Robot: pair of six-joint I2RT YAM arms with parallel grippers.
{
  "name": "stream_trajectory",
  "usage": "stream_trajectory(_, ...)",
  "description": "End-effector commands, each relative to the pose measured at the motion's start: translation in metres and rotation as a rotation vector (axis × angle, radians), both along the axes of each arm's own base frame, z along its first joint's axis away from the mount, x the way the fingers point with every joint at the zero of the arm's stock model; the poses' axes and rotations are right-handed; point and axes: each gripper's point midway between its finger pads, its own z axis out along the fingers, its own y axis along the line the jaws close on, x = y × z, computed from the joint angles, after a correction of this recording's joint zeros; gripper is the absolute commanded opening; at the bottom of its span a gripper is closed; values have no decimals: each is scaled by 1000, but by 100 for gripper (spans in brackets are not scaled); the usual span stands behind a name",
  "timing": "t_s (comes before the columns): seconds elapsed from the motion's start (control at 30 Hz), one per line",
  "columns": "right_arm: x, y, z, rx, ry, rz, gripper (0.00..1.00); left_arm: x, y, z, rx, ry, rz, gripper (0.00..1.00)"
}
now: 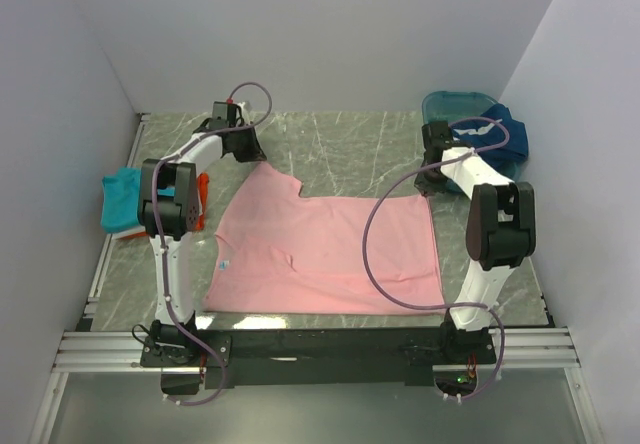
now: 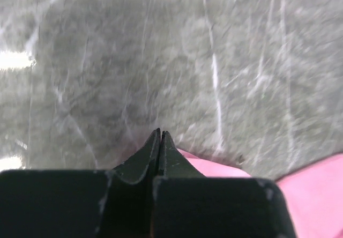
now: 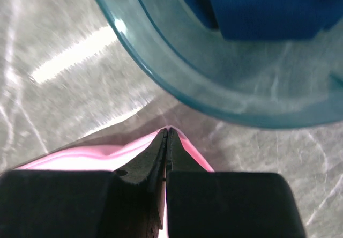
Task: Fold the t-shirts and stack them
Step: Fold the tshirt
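**Flat pink t-shirt, jaws shut at both far corners**

Top view: shows the pink t-shirt spread in the middle of the table, with the left gripper at its far left corner and the right gripper at its far right one. Places the teal t-shirt and orange t-shirt at the left edge, and the dark blue t-shirt in the basin.

Left wrist: shows jaws pressed together, pink cloth beside one finger. Cannot tell whether cloth is caught.

Right wrist: shows jaws clamped on the shirt's corner, near the basin.
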Motion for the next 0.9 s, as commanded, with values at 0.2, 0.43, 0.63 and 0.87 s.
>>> stream_trajectory(0.2, 32, -7, 13, -32, -26, -7, 0, 44, -8, 48, -246, -118, -16, 0)
stream_trajectory(0.43, 44, -5, 27, -21, -61, 3, 0, 44, -13, 85, -300, -201, -75, 0)
stream_trajectory(0.63, 38, -1, 43, 2, -103, 22, 0, 6, -15, 115, -332, -241, -120, 0)
stream_trajectory(0.87, 22, 3, 58, 20, -137, 57, 0, -45, -12, 137, -325, -271, -145, 0)
